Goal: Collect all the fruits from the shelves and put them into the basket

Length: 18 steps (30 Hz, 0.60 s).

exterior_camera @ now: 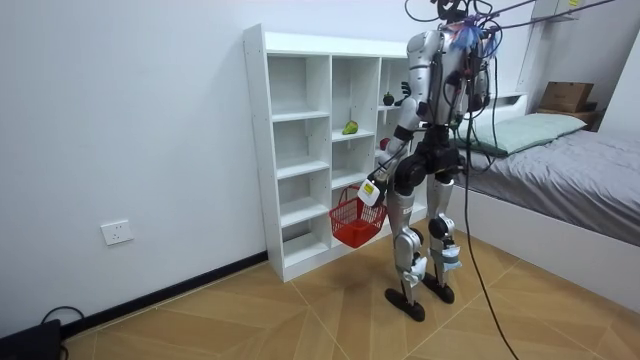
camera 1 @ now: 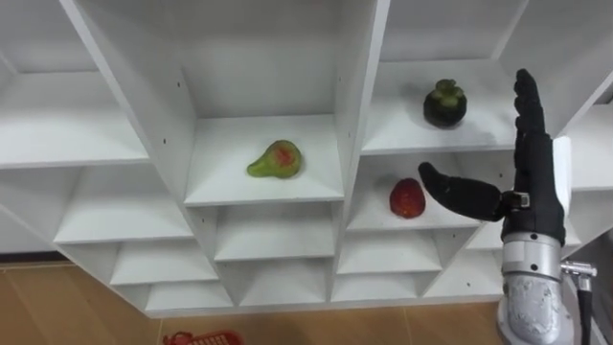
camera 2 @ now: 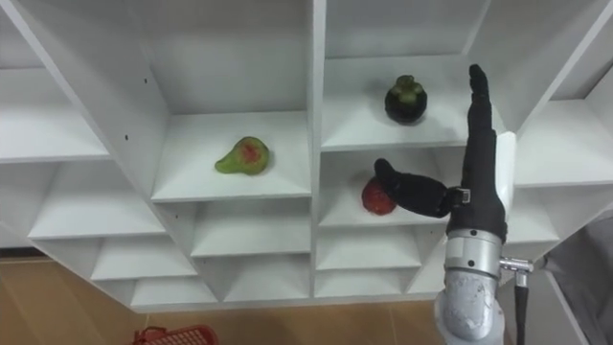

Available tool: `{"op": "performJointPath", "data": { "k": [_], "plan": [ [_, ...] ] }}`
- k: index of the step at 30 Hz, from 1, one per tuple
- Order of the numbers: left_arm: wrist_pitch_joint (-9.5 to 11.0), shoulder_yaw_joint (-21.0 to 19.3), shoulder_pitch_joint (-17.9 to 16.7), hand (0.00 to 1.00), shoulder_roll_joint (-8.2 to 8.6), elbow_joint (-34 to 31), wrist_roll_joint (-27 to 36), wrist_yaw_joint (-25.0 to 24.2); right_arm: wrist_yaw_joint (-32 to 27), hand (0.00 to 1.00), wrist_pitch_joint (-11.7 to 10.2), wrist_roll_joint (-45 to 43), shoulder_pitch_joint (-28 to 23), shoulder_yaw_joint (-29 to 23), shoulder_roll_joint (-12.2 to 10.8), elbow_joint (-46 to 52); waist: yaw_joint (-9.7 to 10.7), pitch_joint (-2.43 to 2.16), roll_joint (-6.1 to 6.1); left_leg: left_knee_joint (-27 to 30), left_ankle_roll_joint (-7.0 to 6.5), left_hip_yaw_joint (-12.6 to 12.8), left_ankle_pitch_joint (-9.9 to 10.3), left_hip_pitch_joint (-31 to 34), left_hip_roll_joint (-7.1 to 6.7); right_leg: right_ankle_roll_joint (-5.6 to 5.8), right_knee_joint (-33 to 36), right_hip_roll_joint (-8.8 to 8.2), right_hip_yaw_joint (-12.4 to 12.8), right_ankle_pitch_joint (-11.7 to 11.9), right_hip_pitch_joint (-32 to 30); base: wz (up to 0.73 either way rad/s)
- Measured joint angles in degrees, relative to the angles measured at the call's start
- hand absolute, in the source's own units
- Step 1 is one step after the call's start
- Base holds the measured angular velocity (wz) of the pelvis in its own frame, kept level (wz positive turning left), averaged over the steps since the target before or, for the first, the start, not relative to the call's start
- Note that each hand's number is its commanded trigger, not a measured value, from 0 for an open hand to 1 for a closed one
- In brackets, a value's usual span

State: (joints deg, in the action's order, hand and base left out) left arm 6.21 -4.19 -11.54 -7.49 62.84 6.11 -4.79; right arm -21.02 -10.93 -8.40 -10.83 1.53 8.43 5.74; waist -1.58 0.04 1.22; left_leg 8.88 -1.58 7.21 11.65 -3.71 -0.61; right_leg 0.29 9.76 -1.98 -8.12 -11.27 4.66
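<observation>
Here the white closet, an open unit of shelved compartments, stands against the wall, and the robot stands upright directly before it, facing its shelves. A red basket hangs clear of the floor in front of the closet's lower compartments; it is carried by the left hand, which is lowered at the robot's side and closed round the basket's handle. The right hand is raised before the closet's right-hand column, released, its fingers straight and pointing forward and its thumb stretched sideways toward the closet's middle. Three fruits lie on the closet's shelves, none of them in either hand. A green pear with a red blush lies on its side in a compartment of the middle column. A dark mangosteen sits upright in the compartment one column to the right and one level higher. A red fruit rests in the compartment directly below the mangosteen, just beside the tip of the right thumb; whether thumb and fruit touch cannot be told.
</observation>
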Motion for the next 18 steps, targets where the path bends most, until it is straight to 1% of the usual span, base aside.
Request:
{"op": "performJointPath", "data": {
  "k": [2,7,10,12,18],
  "plan": [
    [-0.06,-0.08,0.12,1.00,-0.06,-0.02,-0.08,-0.01,0.29,0.00,0.63,1.77,1.54,-0.13,1.41,-0.02,-0.16,-0.03,0.24,0.03,0.00,-0.02,0.00,0.02,-0.01,0.00,0.02,-0.03,-0.04,0.00,0.01,0.00],
    [-0.58,-0.16,0.82,1.00,-0.27,-0.04,-2.12,-0.10,2.46,0.00,0.66,2.37,5.66,-0.62,2.70,-0.98,-0.17,0.09,0.54,0.32,0.00,-0.01,0.00,0.03,0.00,0.00,0.02,-0.03,-0.06,0.00,0.19,0.00],
    [-0.59,-0.11,1.05,1.00,-0.30,-0.11,-2.25,0.11,2.66,0.00,0.66,2.39,8.11,-0.69,2.96,-3.31,-0.23,0.18,0.90,0.37,0.00,-0.04,0.00,0.01,0.00,0.00,0.02,-0.03,-0.05,0.01,0.21,0.00],
    [-0.59,-0.10,1.05,1.00,-0.31,-0.31,-2.25,0.26,2.66,0.00,0.66,2.55,8.82,-0.69,2.96,-4.04,-0.29,0.30,1.02,0.41,0.00,-0.06,0.00,0.05,0.00,0.00,0.01,-0.02,-0.04,0.01,0.17,0.00],
    [-0.94,-0.05,1.03,1.00,-0.15,-0.83,-2.23,0.59,2.78,0.00,1.13,6.43,12.67,-0.95,3.26,-8.89,-0.39,0.30,1.06,0.50,0.00,-0.64,0.00,0.04,-0.04,0.01,-0.04,-0.09,-0.45,0.02,0.09,0.02]
  ]
}}
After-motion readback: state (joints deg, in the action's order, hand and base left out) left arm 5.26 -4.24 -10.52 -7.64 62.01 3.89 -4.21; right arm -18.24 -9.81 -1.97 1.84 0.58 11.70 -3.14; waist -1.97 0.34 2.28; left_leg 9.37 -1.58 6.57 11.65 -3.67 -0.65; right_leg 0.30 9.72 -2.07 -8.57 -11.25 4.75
